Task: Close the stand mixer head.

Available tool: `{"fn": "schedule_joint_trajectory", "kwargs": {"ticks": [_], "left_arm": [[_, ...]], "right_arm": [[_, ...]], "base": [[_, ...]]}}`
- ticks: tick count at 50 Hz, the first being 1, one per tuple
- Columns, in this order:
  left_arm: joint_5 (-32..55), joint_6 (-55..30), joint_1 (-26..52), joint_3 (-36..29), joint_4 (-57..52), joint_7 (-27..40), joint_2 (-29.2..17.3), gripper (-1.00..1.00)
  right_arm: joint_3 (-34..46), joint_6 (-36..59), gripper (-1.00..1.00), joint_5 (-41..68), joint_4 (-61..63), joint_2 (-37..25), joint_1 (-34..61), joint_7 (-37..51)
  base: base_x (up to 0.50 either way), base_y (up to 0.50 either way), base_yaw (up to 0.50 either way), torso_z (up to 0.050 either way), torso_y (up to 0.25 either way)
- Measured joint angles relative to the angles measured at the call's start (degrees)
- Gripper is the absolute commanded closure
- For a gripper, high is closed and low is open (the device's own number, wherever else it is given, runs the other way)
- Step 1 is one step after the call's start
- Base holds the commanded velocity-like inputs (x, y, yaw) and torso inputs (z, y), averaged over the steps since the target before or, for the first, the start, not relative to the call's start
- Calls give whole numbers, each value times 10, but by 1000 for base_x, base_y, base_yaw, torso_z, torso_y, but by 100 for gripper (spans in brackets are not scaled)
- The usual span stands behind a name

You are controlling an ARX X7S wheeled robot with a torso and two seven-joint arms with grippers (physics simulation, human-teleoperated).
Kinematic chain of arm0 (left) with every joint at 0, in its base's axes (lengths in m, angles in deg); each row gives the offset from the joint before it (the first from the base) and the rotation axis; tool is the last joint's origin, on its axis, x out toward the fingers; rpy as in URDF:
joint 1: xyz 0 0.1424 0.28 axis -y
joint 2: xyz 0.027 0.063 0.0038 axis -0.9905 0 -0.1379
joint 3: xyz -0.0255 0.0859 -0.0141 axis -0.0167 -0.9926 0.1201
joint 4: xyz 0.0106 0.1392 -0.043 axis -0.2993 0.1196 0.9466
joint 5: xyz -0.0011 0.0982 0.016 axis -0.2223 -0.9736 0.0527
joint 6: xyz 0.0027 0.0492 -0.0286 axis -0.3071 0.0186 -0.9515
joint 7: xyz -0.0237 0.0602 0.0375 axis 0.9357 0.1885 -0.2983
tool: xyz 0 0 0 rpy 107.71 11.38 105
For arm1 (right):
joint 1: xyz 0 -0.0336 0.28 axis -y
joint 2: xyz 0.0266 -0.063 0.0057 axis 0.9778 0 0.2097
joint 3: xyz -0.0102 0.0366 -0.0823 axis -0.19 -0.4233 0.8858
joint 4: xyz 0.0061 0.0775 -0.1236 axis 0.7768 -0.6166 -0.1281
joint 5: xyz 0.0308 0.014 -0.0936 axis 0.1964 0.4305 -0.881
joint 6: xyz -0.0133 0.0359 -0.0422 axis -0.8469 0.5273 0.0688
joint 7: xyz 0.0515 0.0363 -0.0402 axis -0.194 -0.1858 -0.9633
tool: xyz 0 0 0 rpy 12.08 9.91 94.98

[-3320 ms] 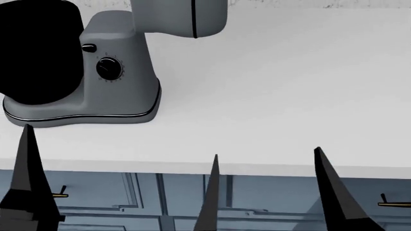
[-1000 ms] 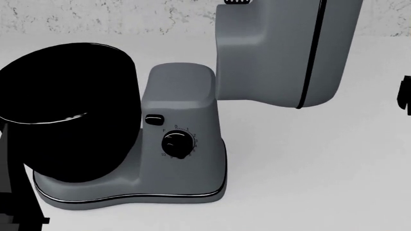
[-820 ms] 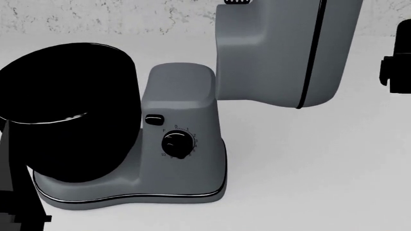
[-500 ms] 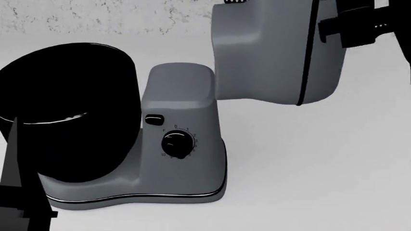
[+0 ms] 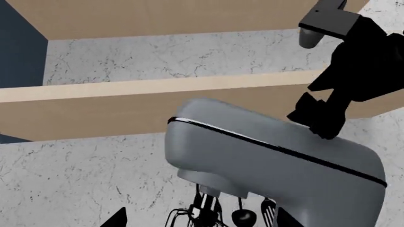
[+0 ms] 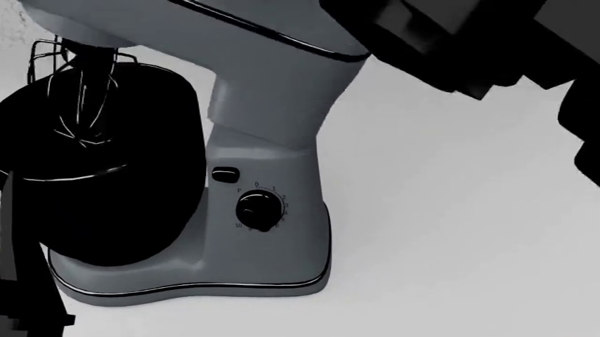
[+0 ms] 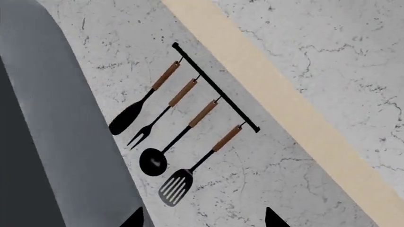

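Stand mixer head [image 5: 277, 161], a large rounded matte-grey block with a thin black-and-chrome seam, is being seen tilted partway down over the glossy black mixing bowl [image 6: 94, 168], its hinge end sitting on the grey base column [image 6: 267, 140] on the white counter [image 6: 450, 232]. The wire whisk [image 6: 80, 91] is hanging just above the bowl's rim, so the head is judged to be not yet fully shut.

It is being judged as a heavy, rigid, hinged part: it will swing only about its pivot and is unlikely to flex or crack. The matte shell is smooth and rounded, so a pinch is being judged as poor; a flat downward push on the top, well away from the hinge, is judged to give the best leverage.

The right gripper [image 5: 319, 120] is being shown in the left wrist view resting against the head's upper surface near the seam; whether its fingers are parted cannot be told. The left gripper [image 6: 24, 281] is being glimpsed as a dark shape beside the bowl, its fingers wide apart.

A rack of utensils [image 7: 183, 118] is hanging on the wall behind.
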Motion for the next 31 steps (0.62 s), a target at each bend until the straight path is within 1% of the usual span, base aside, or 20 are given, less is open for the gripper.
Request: {"fn": "schedule_joint_trajectory", "kwargs": {"ticks": [4, 8, 11, 16, 22, 31], "left_arm": [[7, -1, -1, 6, 0, 1, -3, -100], [14, -2, -2, 12, 0, 2, -6, -100], [19, -3, -3, 17, 0, 3, -8, -100], [26, -4, -4, 22, 0, 5, -11, -100], [31, -3, -5, 25, 0, 8, -15, -100], [35, -4, -4, 25, 0, 13, -19, -100]], "right_arm": [[21, -6, -100, -19, -23, 60, -11, -43], [26, 31, -100, -40, -30, 94, -7, -56], [20, 70, -100, -93, -10, 112, -12, -63], [12, 139, -100, -229, 45, 135, -42, -72], [19, 198, -100, -373, 115, 146, -86, -80], [25, 241, -100, -522, 163, 153, -140, -92]], "base": [[3, 0, 0, 0, 0], [22, 2, 5, 0, 0], [24, 4, 10, 0, 0], [25, 5, 11, 0, 0], [24, 5, 12, 0, 0], [25, 7, 16, 0, 0]]}}
